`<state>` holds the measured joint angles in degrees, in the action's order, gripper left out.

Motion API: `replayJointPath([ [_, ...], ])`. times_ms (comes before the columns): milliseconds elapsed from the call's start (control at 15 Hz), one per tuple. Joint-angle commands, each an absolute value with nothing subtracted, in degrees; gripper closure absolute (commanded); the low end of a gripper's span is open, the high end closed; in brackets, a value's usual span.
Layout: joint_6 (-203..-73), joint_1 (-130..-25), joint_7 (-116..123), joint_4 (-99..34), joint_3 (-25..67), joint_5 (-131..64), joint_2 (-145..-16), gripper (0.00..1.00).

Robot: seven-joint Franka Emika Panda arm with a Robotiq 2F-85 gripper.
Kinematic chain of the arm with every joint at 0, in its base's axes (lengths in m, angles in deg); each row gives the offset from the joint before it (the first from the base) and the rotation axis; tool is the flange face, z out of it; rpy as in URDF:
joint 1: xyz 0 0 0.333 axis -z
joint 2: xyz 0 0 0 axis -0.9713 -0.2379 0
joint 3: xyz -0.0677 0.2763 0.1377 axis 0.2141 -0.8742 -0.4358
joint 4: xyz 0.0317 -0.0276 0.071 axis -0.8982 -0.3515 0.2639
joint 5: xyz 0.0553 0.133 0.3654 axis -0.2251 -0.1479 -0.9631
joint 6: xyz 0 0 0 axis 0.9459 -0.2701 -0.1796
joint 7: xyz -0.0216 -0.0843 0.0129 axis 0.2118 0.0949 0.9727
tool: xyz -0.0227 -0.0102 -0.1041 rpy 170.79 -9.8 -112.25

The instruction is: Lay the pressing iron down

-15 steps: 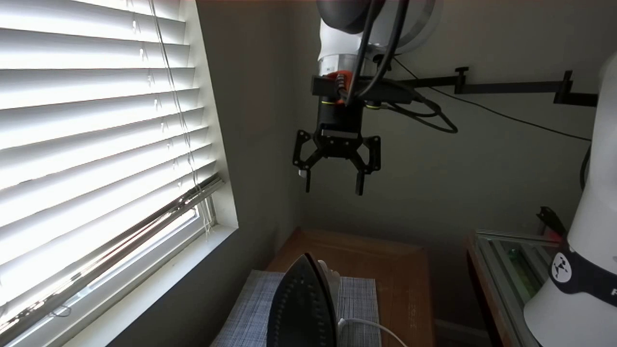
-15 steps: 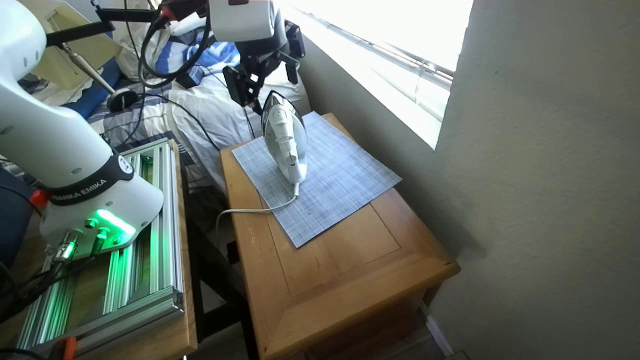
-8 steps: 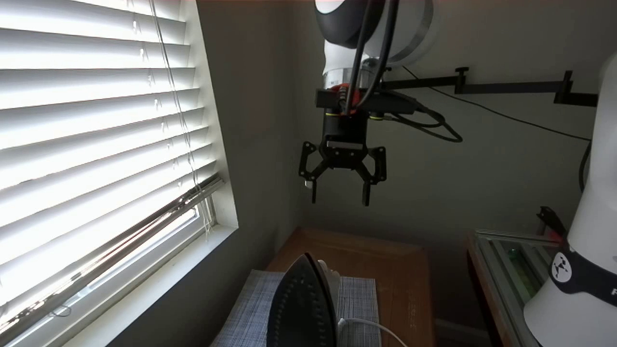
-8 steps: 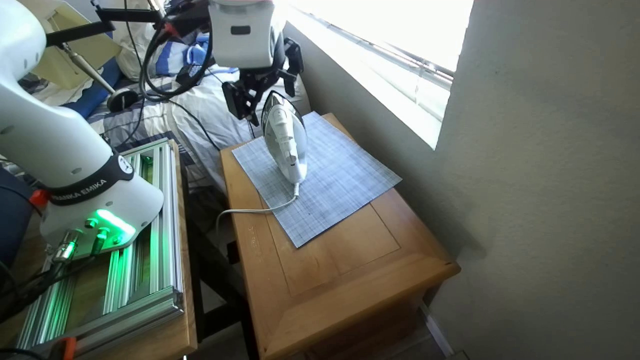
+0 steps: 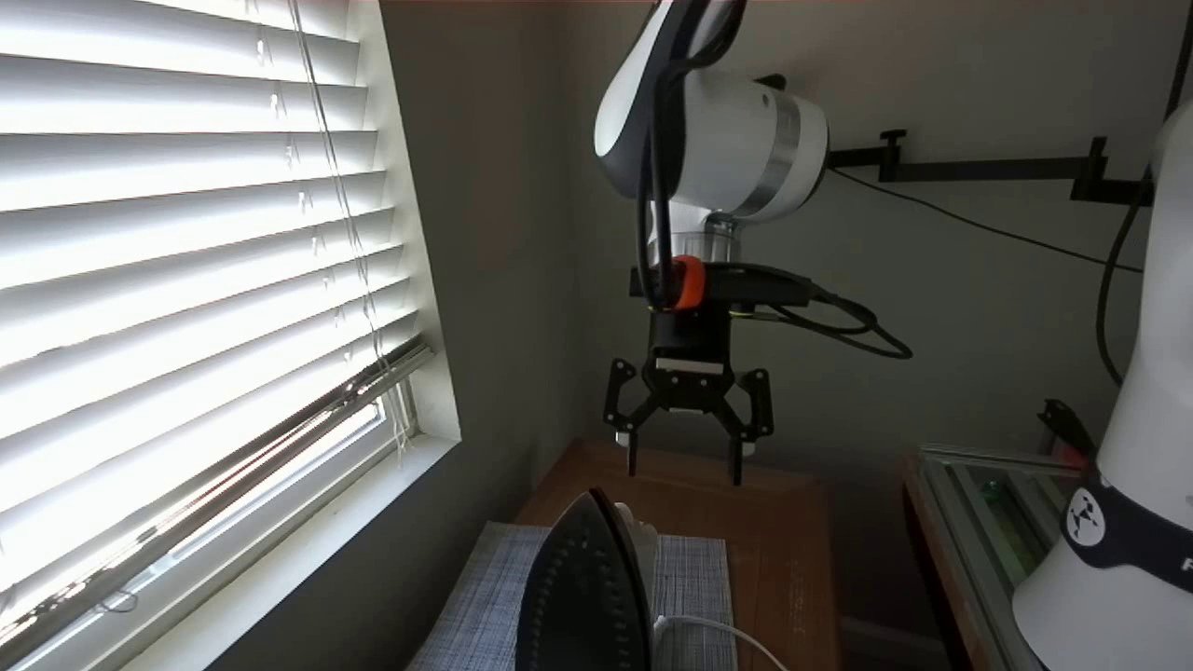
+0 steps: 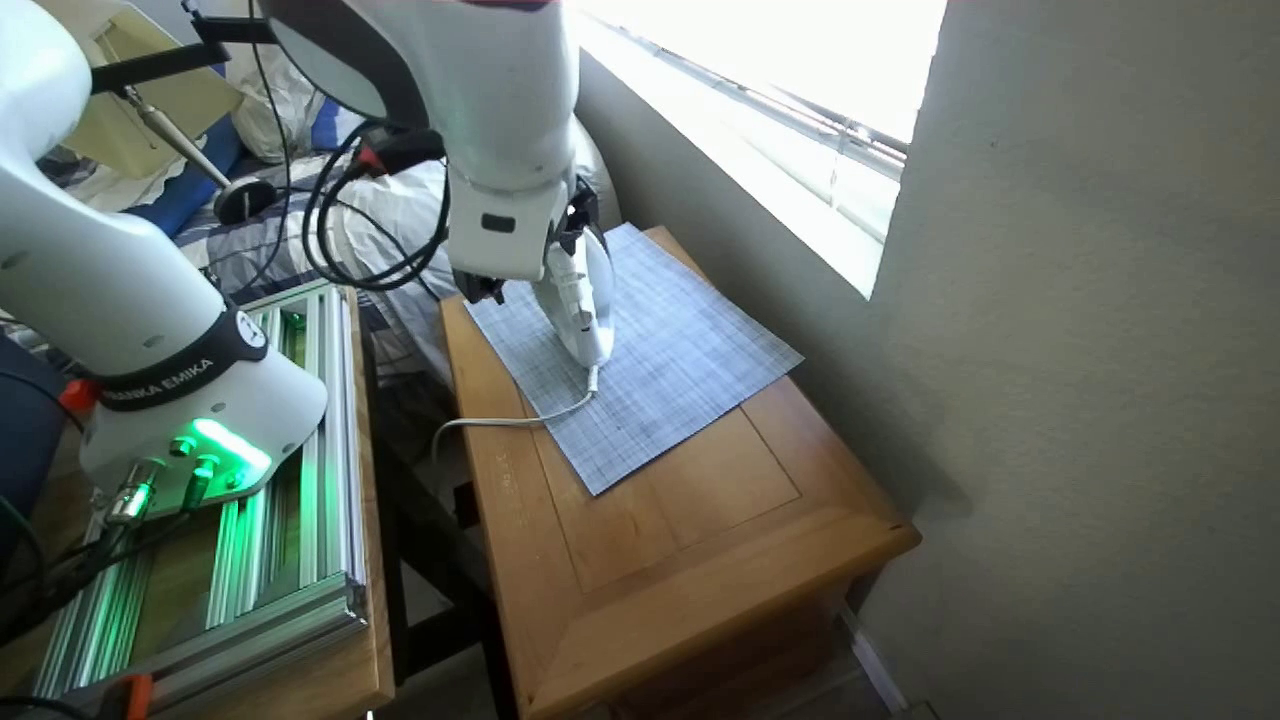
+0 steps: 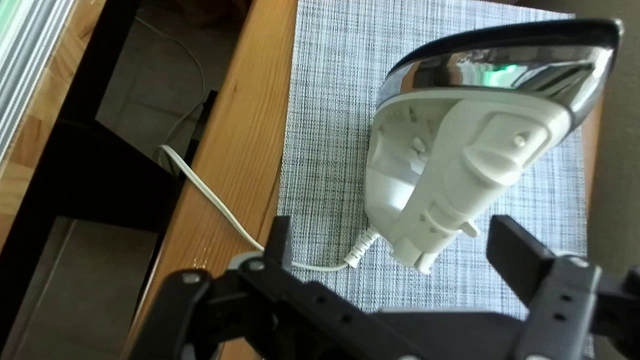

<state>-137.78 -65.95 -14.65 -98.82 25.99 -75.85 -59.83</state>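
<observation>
The pressing iron stands upright on its heel, tip up, on a checked cloth pad (image 6: 690, 380). In an exterior view its dark soleplate (image 5: 582, 596) faces the camera; in an exterior view its whitish handle side (image 6: 577, 310) shows, its upper part covered by the arm. The wrist view shows the pale handle and body of the iron (image 7: 465, 150) beyond the fingers. A thin white cord (image 7: 215, 200) runs from its heel over the table edge. My gripper (image 5: 685, 466) is open, empty and pointing down, above and beside the iron, not visibly touching it. The wrist view shows both fingers (image 7: 392, 240) wide apart.
The pad lies on a wooden table (image 6: 690, 600). A window with blinds (image 5: 205, 280) and a wall stand along one side. The robot base (image 6: 200, 400) is mounted on a neighbouring frame (image 6: 330, 480). A bed (image 6: 400, 230) lies behind the table.
The arm and open gripper have come down towards the table, shifting slightly right in an exterior view. The arm now covers the iron's upper part in an exterior view. The iron has not moved.
</observation>
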Motion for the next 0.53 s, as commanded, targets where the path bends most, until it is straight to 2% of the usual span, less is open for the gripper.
replayJointPath([
  [0,-139.2,-66.5,-7.8,-97.6,26.4,-85.0,-66.5,0.0],
  [467,-138.5,-64.9,-0.6,-95.2,27.1,-99.4,-72.8,0.0],
])
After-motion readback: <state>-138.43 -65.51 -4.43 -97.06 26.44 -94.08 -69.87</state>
